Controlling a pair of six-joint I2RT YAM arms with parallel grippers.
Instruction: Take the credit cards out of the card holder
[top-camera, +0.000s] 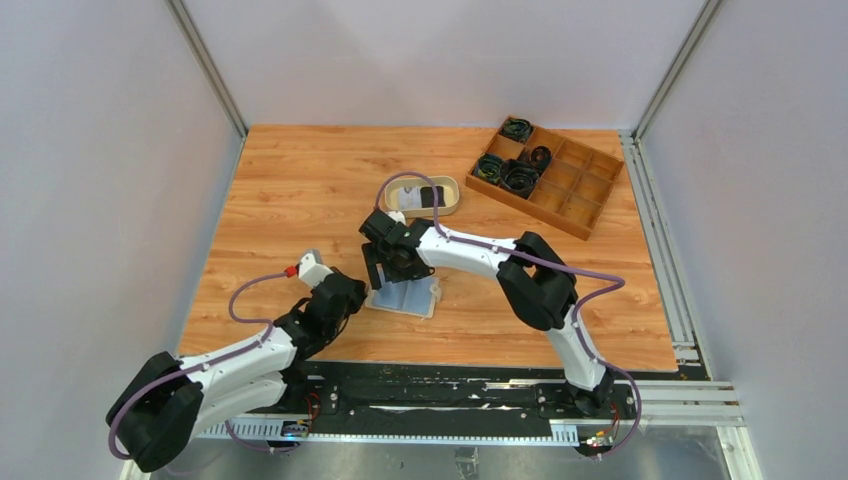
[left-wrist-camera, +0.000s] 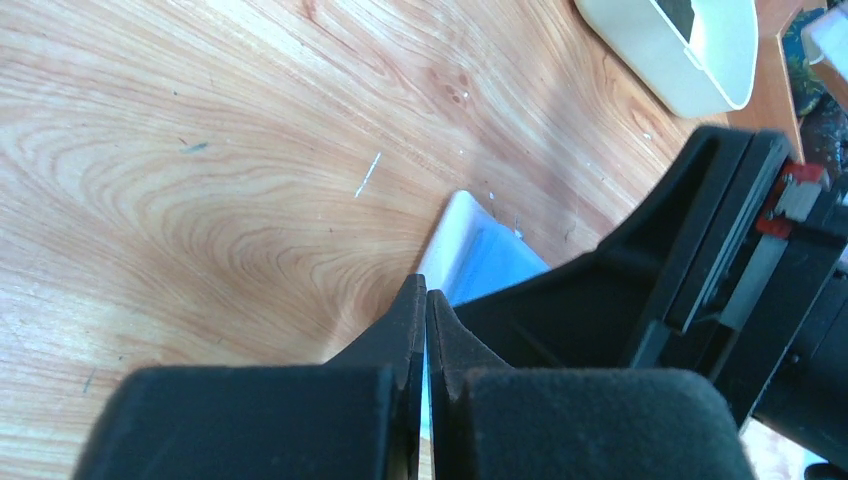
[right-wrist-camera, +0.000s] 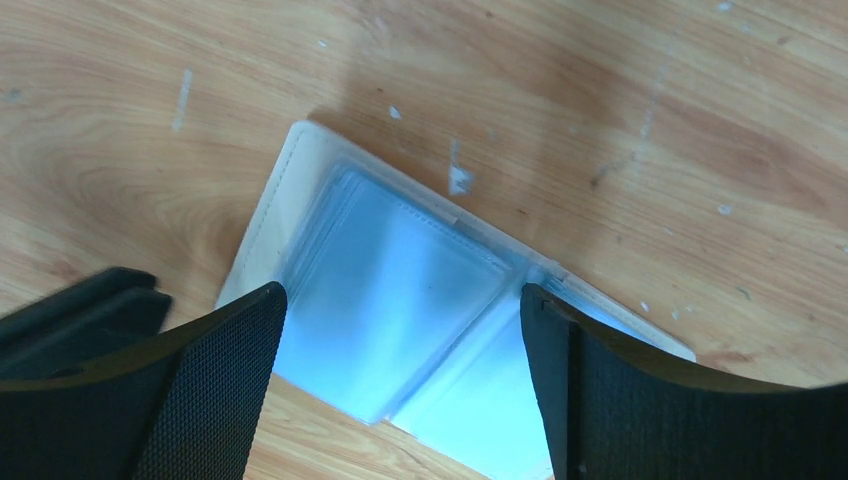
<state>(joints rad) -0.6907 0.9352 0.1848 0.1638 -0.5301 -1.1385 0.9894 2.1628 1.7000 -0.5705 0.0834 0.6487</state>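
Top external view: card holder (top-camera: 408, 298) lies open on the counter (top-camera: 300, 200) by the middle of its near edge, with credit cards (top-camera: 420, 198) already in the tray (top-camera: 455, 190).
I have the right end effector (right-wrist-camera: 400, 305) hanging over the open holder with its fingers spread wide, gripping nothing. The left end effector (left-wrist-camera: 427, 300) is pressed together and empty, its tip just beside the holder's corner. A black card and a white one sit in the tray, out past the counter's middle and well apart from the holder. From the right wrist, the clear sleeves (right-wrist-camera: 390, 270) I can see look empty, so I judge the job mostly done. Whether a card hides in a lower sleeve I cannot tell, so I would check before stopping.
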